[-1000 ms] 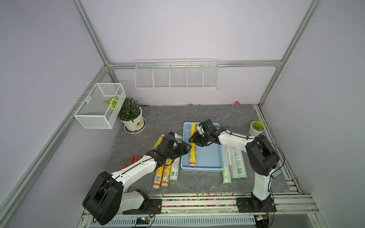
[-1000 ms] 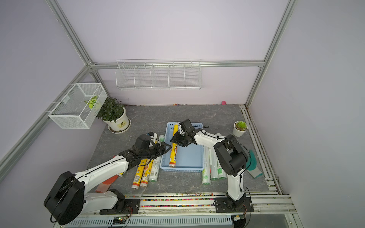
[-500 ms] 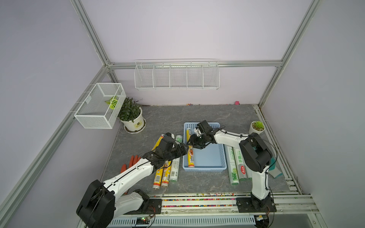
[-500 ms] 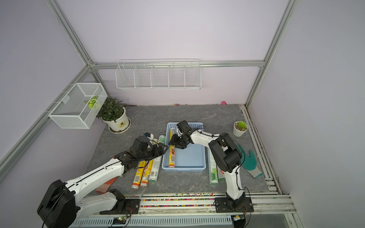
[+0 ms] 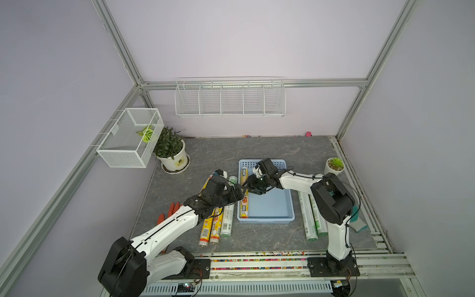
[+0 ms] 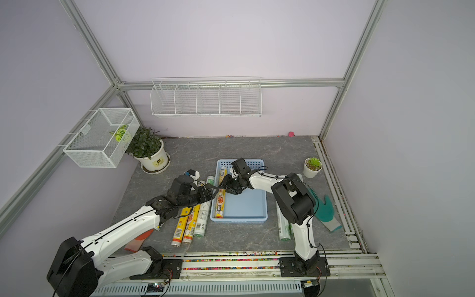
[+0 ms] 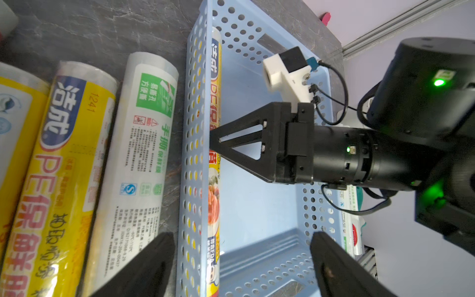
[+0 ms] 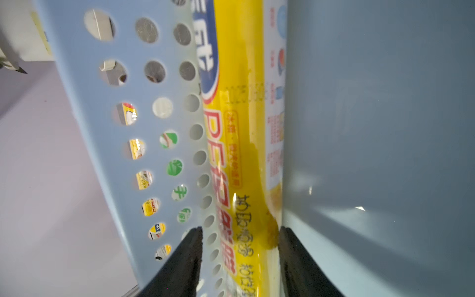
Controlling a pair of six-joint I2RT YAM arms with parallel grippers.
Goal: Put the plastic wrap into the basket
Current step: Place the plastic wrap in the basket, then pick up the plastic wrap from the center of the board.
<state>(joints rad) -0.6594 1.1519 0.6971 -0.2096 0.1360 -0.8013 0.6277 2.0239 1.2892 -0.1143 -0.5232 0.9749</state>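
Note:
The light-blue basket stands mid-table. One yellow roll of plastic wrap lies inside along its left wall. My right gripper is down over that roll. In the right wrist view the right gripper stands open astride the roll, with a gap on the wall side. My left gripper hangs wide open over the basket's left wall, holding nothing. More rolls lie left of the basket, and white ones lie right of it.
A large potted plant and a white wire-mesh box are at the back left. A wire rack hangs on the back wall. A small succulent pot stands at the right, a teal glove beside the right arm, an orange glove under the left arm.
The yellow roll lay slanted in the basket; it now lies along the left wall, with the right gripper loosened over it. My left gripper has opened wider and drawn back slightly to the left.

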